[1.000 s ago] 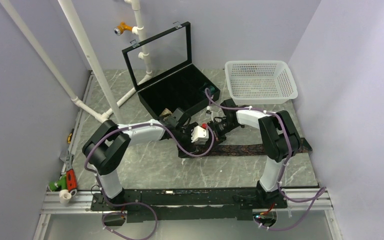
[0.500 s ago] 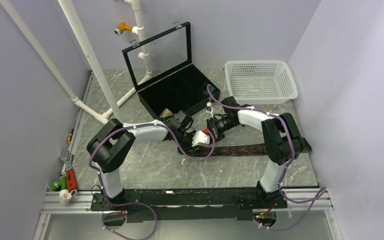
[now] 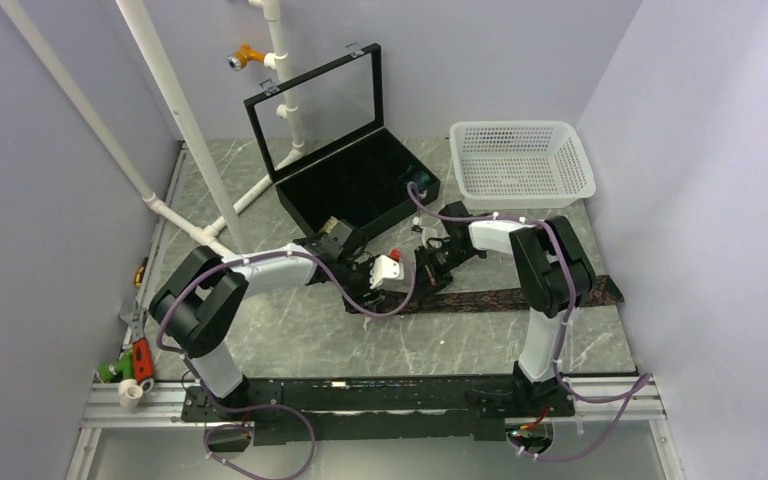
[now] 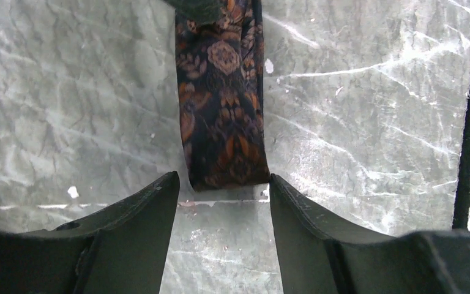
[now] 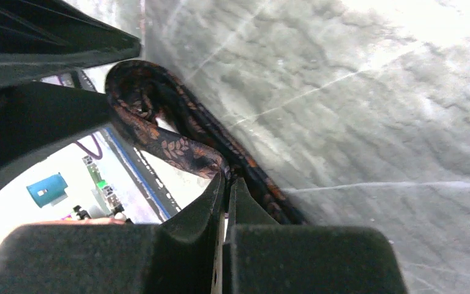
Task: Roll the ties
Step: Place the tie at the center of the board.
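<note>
presently, left wrist: left gripper (image 4: 223,188) fingers spread apart, end of dark floral tie (image 4: 220,104) curled over in a raised loop between the tips, right wrist: right gripper (image 5: 226,184) fingers pressed together on a fold of the tie, top: tie stretched rightward in front of black case (image 3: 360,185)

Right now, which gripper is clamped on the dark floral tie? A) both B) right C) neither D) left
B: the right gripper has its fingers closed on a fold of the tie, while the left gripper stands open, the tie's end curled over in a raised loop in the gap between its fingers.

no readable text, labels or numbers
</note>
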Robot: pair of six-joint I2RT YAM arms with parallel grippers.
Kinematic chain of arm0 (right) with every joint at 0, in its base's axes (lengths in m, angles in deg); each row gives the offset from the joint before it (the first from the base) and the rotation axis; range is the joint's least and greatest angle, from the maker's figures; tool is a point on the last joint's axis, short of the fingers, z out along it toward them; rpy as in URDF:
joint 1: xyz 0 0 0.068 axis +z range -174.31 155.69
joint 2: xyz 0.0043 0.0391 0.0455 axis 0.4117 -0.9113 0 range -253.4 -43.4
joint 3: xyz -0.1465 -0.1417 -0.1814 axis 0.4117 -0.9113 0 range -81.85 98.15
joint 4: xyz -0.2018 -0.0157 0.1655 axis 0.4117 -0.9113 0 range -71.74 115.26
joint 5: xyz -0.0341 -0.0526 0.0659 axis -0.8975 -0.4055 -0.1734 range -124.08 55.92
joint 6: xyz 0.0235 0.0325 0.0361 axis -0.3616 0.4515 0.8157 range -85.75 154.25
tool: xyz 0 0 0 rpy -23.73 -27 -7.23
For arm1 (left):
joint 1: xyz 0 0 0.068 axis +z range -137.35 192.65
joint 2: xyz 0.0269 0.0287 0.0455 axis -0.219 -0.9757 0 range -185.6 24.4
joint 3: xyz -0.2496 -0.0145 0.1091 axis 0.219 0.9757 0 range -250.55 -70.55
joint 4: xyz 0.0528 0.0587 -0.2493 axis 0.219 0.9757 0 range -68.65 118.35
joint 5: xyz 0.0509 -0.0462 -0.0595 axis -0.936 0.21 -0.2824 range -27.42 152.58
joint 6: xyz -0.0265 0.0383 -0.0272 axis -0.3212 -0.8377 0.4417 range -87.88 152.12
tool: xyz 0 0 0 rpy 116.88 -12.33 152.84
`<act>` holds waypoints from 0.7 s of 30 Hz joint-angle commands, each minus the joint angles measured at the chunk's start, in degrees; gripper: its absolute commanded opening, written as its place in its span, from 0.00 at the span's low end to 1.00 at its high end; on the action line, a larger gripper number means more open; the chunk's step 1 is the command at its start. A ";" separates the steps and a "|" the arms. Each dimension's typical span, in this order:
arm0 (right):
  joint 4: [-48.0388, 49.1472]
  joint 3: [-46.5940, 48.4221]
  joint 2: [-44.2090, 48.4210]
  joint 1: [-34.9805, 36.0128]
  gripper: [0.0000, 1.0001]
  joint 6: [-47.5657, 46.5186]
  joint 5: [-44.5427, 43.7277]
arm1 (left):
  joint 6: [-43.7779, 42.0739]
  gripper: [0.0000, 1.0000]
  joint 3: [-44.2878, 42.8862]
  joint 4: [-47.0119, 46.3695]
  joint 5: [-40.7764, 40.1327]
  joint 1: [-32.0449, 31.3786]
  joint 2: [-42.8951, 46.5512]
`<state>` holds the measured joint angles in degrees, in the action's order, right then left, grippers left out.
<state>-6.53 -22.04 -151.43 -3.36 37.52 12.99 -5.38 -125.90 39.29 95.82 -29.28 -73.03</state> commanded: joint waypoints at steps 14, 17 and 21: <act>0.41 -1.94 -0.55 1.70 0.00 -4.46 -7.30 | 8.34 0.39 -0.30 -9.46 3.21 -2.69 3.38; 1.09 -2.39 -0.58 1.94 0.00 -4.02 -6.88 | 10.20 0.36 -2.06 -10.48 3.09 -4.24 2.88; 1.48 -2.41 -0.57 2.13 0.00 -3.41 -5.71 | 14.42 0.39 -4.73 -12.52 2.13 -6.24 -1.00</act>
<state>-5.83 -22.72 -152.12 -2.40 35.73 10.98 3.85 -126.69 30.89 96.43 -33.55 -71.58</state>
